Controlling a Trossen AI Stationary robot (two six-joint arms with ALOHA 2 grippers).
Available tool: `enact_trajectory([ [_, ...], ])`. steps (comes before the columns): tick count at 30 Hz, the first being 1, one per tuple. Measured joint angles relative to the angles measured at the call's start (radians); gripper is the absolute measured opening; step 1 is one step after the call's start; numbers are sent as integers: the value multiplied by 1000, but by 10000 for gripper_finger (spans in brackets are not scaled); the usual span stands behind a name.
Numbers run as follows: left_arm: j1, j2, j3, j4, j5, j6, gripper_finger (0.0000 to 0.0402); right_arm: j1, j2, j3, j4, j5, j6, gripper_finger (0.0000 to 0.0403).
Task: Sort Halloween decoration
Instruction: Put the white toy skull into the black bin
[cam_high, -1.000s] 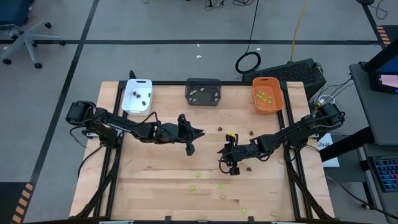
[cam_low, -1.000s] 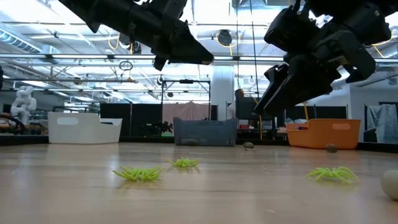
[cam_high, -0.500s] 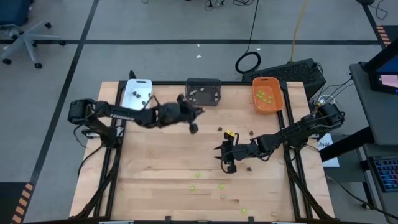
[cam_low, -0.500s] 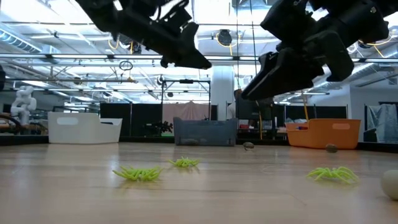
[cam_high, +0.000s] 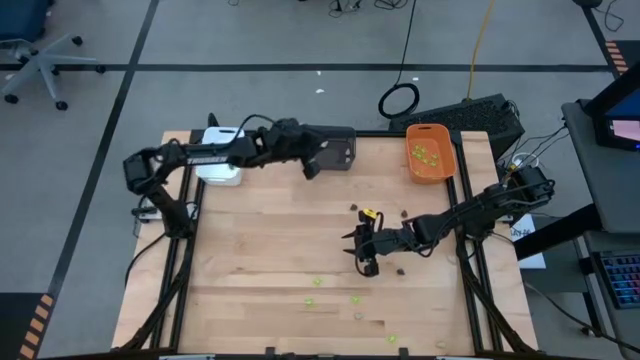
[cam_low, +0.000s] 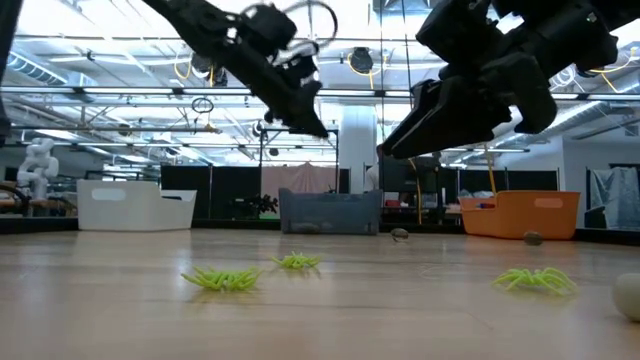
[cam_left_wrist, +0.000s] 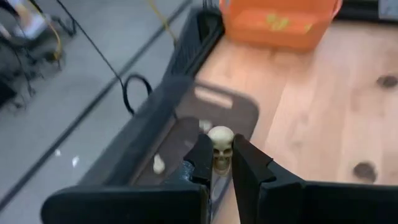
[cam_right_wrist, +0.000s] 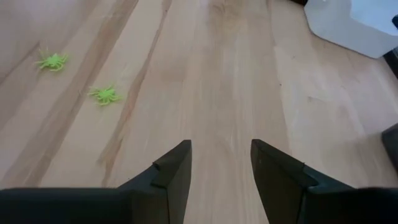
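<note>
While your right arm has barely shifted over the past second, your left arm has swung from mid-table to the far edge, so the left gripper (cam_high: 312, 168) now hangs over the dark grey rectangular plastic tray (cam_high: 338, 147). Its two dark fingers are pinched narrow on a small pale beige skull (cam_left_wrist: 220, 148), smooth and rounded at the crown, with dark eye sockets, held upright between the fingertips. Below it in the left wrist view you can see two more pale pieces lying on the grey tray's floor.

Your right gripper (cam_high: 362, 252) hovers above the bare pale wooden table (cam_high: 260, 260) right of centre, fingers partly open with nothing between them.

To either side of the grey tray sit a glossy white rectangular tray (cam_high: 218, 158), partly hidden by the left arm, and a bright orange rectangular tray (cam_high: 431, 152) holding lime green pieces.

Loose on the wood near the front edge lie several lime green spiders (cam_low: 224, 279), thin-legged and flat; the right wrist view shows two of them (cam_right_wrist: 105, 94) just beyond the open fingers. A few dark brown-black pieces (cam_high: 400, 269) rest close by the right gripper, and a pale round piece (cam_low: 628, 297) sits at the low view's edge.
</note>
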Motion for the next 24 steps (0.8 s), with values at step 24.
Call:
enact_trajectory([
  [24, 59, 301, 148, -40, -73, -2, 105, -18, 0, 0, -96, 3, 94, 153],
])
